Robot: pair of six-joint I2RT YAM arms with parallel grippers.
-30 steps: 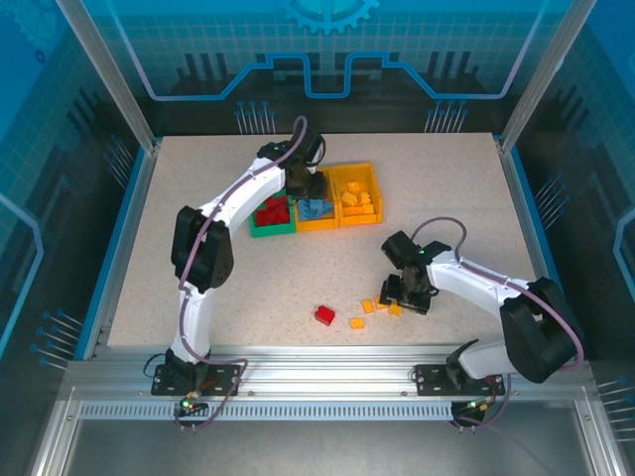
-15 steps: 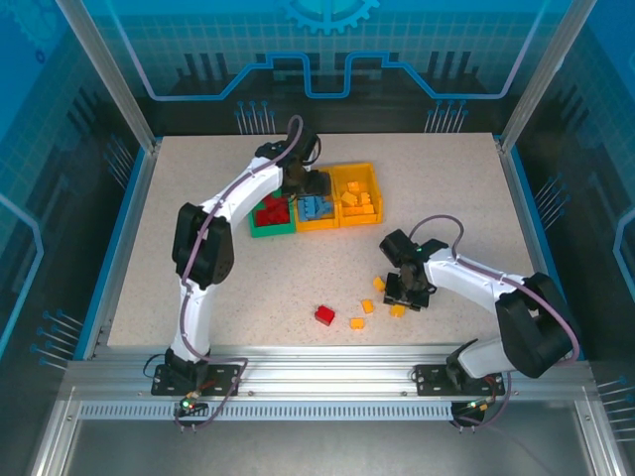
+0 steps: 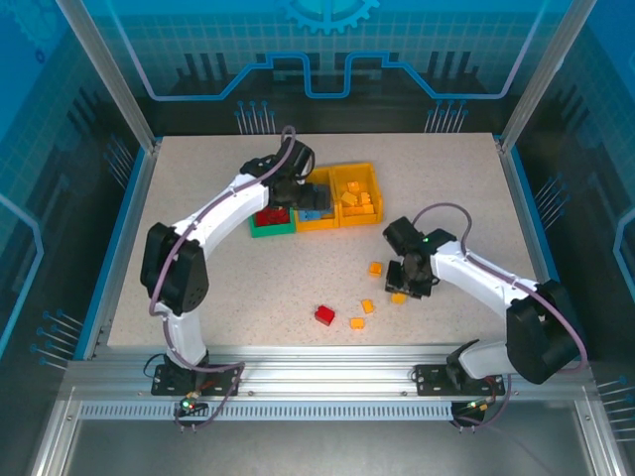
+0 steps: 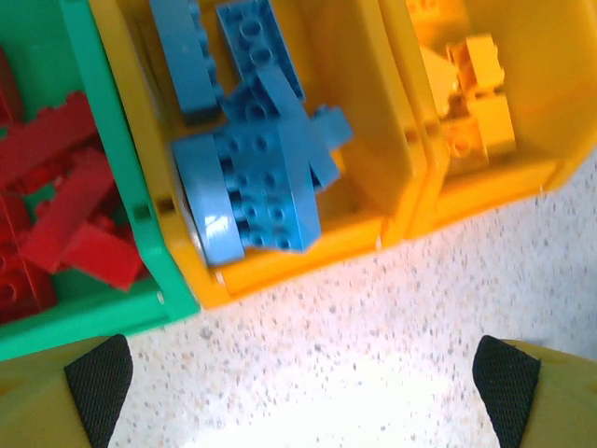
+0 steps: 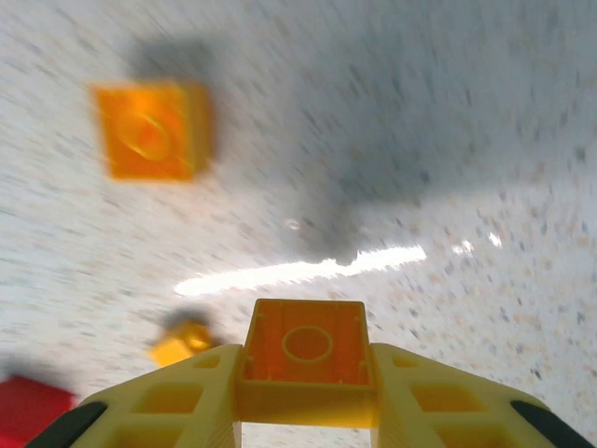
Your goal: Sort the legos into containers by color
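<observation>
Near edge of the surface [image 3: 198, 288]: one red lego [image 3: 324, 315] and three loose orange legos [image 3: 357, 323], lying apart. Just right of them is the right pincer [image 3: 409, 286], clamped on an orange brick [image 5: 305, 359]. Farther back, the left pincer [image 4: 297, 378], fingers spread wide and empty, is at the front of the containers: green bin [image 4: 107, 121] holding red bricks, middle bin [image 4: 359, 103] blue, right bin [image 4: 560, 112] orange.

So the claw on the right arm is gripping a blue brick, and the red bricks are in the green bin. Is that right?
Not quite: the brick in the right gripper is yellow-orange, not blue, as the right wrist view shows. The red bricks do lie in the green bin.
</observation>
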